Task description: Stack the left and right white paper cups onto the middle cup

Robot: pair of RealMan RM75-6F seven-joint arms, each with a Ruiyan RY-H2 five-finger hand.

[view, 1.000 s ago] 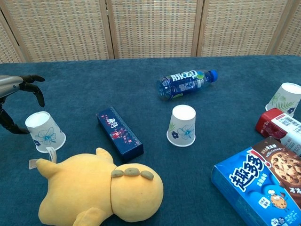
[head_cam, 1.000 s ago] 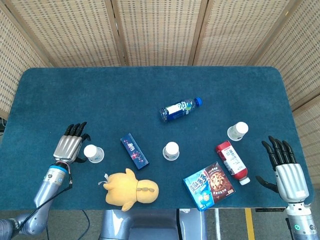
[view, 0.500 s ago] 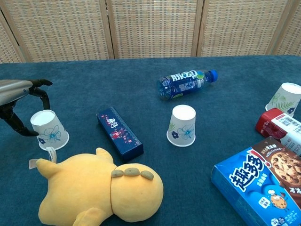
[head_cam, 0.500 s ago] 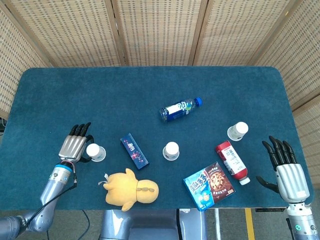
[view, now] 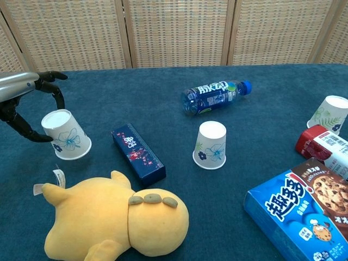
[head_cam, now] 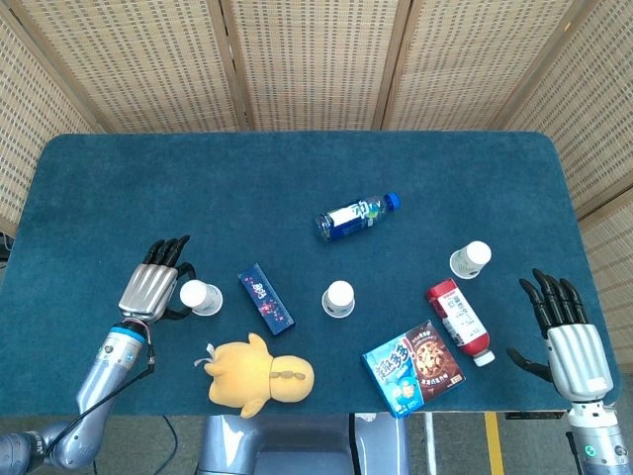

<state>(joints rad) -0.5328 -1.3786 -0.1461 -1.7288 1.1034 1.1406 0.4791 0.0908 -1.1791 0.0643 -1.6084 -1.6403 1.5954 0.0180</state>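
Note:
Three white paper cups with blue flower prints are upside down, two standing on the blue table and the left one held just above it. My left hand [head_cam: 153, 287] [view: 24, 103] grips the left cup [head_cam: 201, 296] [view: 66, 136], thumb and fingers curled around its upper part; the cup leans a little to the left. The middle cup [head_cam: 338, 298] [view: 210, 144] stands alone, to the right of a dark blue box. The right cup [head_cam: 471, 259] [view: 328, 115] stands upright beside a red bottle. My right hand [head_cam: 569, 332] is in the air above the table's right front edge, fingers spread, holding nothing; the chest view does not show it.
A dark blue box [head_cam: 265, 298] lies between the left and middle cups. A yellow plush toy [head_cam: 259, 374] sits in front of them. A water bottle [head_cam: 357, 215] lies behind the middle cup. A blue cookie box [head_cam: 412, 367] and a red bottle [head_cam: 458, 321] lie at front right.
My left hand closed around the left cup and carried it to the right, toward the dark blue box. The right hand and the other cups kept still.

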